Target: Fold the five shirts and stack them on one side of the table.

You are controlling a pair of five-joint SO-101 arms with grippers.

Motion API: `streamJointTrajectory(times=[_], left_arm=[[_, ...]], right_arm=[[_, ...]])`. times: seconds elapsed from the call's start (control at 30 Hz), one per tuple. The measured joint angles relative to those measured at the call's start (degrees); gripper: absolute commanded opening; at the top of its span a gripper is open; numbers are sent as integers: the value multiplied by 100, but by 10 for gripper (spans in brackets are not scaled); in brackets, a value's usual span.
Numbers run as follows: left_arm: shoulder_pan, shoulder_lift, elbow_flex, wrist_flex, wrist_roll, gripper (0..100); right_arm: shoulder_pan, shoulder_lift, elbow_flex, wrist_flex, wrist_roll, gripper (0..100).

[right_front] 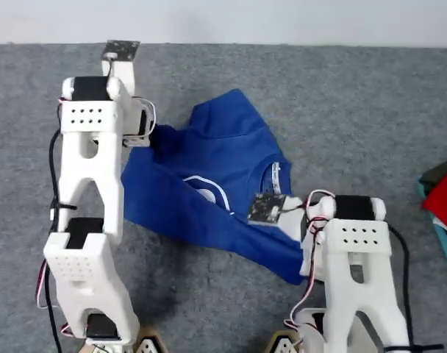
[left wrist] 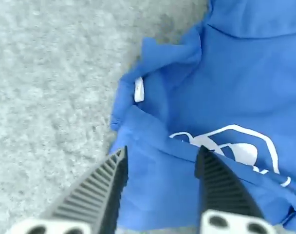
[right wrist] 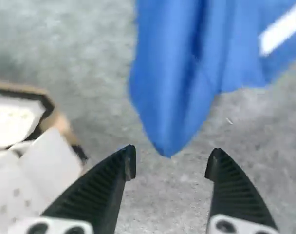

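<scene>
1. lying rumpled near the middle of the grey bench (right_front: 356,95) is the blue shirt (right_front: 223,154) — it is spreading between the two arms, with its white print (right_front: 209,187) and its collar (right_front: 276,176) facing up.
2. the left arm (right_front: 91,184) is standing over the shirt's left side in the high view, and the right arm (right_front: 356,265) is standing at the shirt's near right corner.
3. the left pincer (left wrist: 162,156) is hovering just above the shirt with its fingers apart. blue cloth is showing in the gap between them, and nothing is being gripped.
4. a small white tag (left wrist: 138,90) is sticking out of a folded edge of the shirt, a little beyond the left pincer's fingertips and near the bare grey bench.
5. the right pincer (right wrist: 173,153) is also standing apart and holding nothing. a narrow tip of the blue shirt is pointing toward the gap between its fingers, with grey bench showing under them.
6. a pile of clothes (right_front: 442,195) — red, dark and teal pieces — is sitting at the right edge of the bench, well apart from the blue shirt.
</scene>
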Motion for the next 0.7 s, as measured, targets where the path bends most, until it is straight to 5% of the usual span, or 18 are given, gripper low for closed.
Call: streamJointTrajectory(times=[0.3,0.57,0.7], left_arm=[[-598,-404,0,0,35,199],[-712,-1415,941,0,35,199],[-721,-1758,1556,0,35,199]], right_arm=[[-387,905,114,334,484,237],[-413,2171,114,-677,484,236],[-413,2418,114,-1301,484,121]])
